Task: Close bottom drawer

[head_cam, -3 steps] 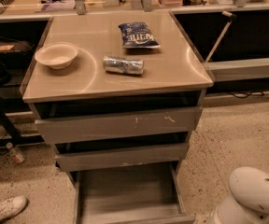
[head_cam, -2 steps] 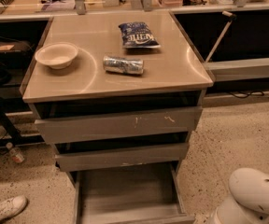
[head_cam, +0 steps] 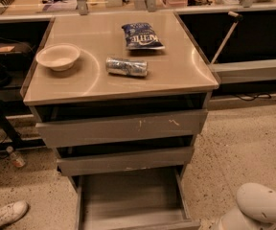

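The bottom drawer (head_cam: 128, 195) of the grey metal cabinet is pulled far out toward me. Its flat, empty tray floor shows, and its front panel lies at the lower edge of the view. Above it the mid-width drawer front (head_cam: 126, 160) and the wide top drawer front (head_cam: 123, 126) with pale scratch marks each stand slightly out. My gripper is not in view. Only a white rounded part of my arm (head_cam: 265, 206) shows at the bottom right, to the right of the open drawer.
On the cabinet top (head_cam: 176, 78) are a white bowl (head_cam: 58, 56), a crushed can (head_cam: 126, 66) and a blue chip bag (head_cam: 142, 36). A white shoe (head_cam: 6, 213) and a small bottle (head_cam: 16, 157) lie on the floor at left. A shelf (head_cam: 253, 70) juts at right.
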`<state>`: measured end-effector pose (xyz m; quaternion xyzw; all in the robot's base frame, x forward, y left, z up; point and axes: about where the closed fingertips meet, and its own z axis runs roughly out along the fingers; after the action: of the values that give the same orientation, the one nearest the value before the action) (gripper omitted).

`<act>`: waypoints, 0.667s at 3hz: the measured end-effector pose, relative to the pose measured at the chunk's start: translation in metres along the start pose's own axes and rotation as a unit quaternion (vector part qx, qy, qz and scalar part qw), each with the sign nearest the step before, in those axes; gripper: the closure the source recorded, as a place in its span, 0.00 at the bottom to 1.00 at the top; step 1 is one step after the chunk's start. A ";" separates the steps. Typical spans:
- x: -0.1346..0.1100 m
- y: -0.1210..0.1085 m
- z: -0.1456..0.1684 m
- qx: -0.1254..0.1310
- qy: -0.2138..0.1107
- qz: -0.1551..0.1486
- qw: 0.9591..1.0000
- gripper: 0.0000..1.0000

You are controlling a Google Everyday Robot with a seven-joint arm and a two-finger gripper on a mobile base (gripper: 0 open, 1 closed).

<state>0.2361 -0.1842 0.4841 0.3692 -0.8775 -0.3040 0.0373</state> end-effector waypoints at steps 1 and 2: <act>0.005 -0.048 0.039 -0.013 -0.045 0.054 0.997 1.00; 0.016 -0.083 0.091 -0.043 -0.065 0.110 0.991 1.00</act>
<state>0.2501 -0.1935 0.3612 0.2483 -0.8993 -0.3589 0.0290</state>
